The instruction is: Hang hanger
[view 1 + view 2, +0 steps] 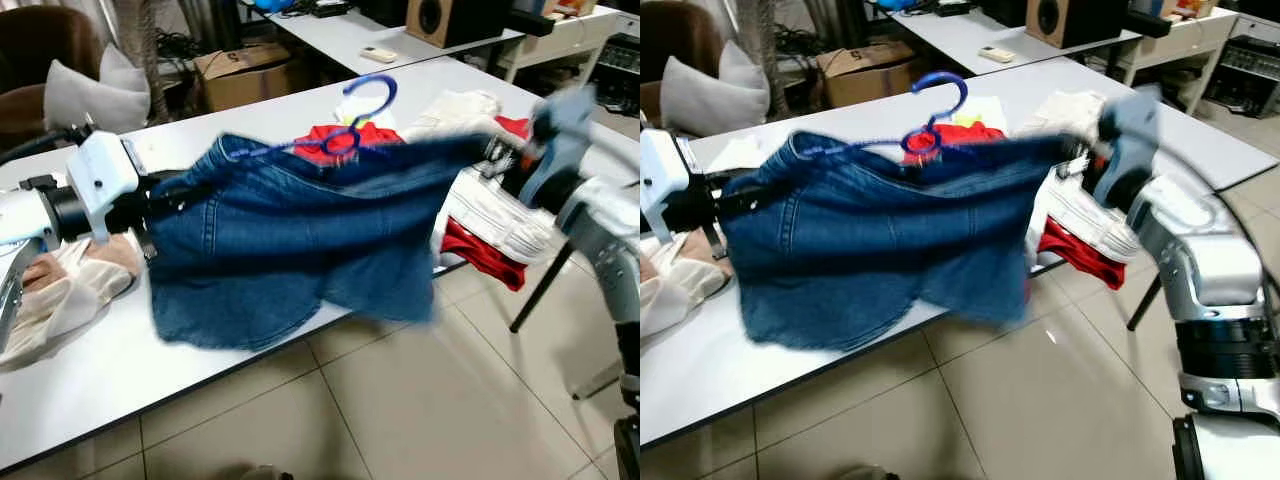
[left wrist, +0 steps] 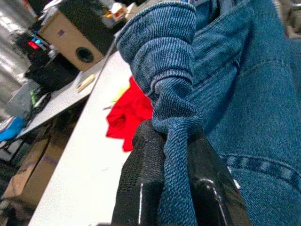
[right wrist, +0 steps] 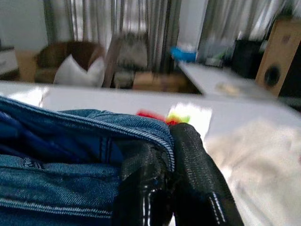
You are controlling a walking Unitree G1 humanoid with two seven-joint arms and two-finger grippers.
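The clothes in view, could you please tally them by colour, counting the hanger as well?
Blue: 2, denim shorts held by the left gripper and right gripper, plus the hanger
Red: 1, red garment
White or cream: at least 3, white garment, cream garments
Total: at least 6

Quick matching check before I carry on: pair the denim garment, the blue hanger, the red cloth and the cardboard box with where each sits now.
1 denim garment
2 blue hanger
3 red cloth
4 cardboard box

A on the floor behind the table
B stretched between both claws
C hook above the waistband
D draped over the table edge

Pairs: 1-B, 2-C, 3-D, 4-A
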